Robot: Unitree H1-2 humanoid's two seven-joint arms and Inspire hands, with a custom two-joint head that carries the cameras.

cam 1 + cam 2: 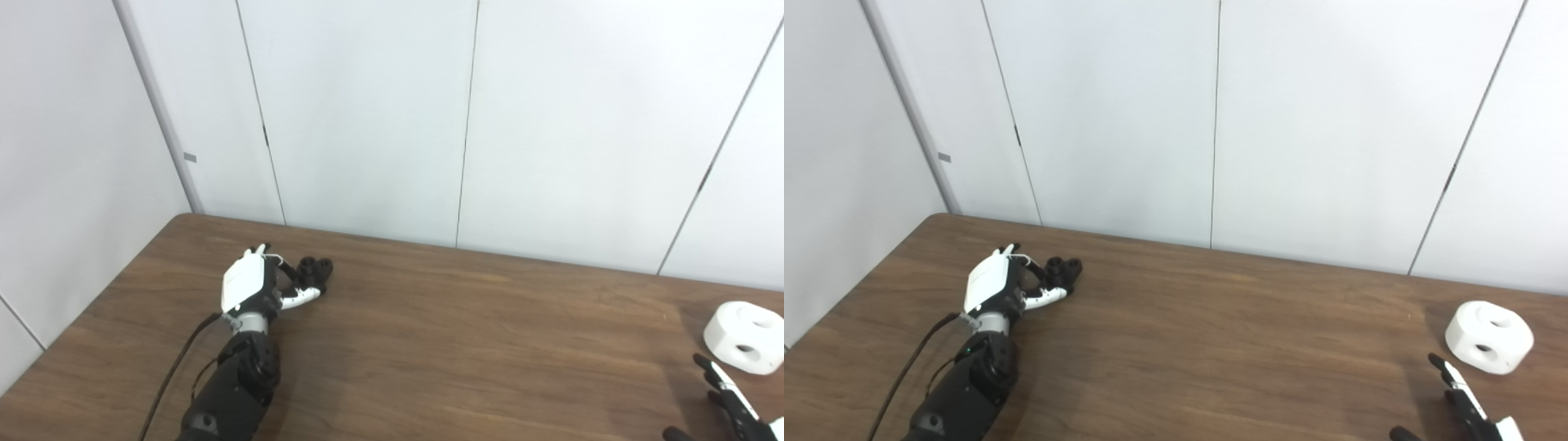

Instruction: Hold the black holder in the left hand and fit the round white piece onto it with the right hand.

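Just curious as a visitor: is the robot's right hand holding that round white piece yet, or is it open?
Open. The right hand has its fingers spread, just short of the round white piece, which sits on the table.

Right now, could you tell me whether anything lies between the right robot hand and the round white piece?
Nothing visible does. The right robot hand sits just short of the round white piece, with only bare table between them.

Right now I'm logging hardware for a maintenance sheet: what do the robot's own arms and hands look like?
The left hand has a white plastic back shell over black fingers, with white thumb segments. A silver metal wrist ring joins it to a bulky black forearm, and a thin black cable runs alongside. The right hand shows slim black fingers with white strips.
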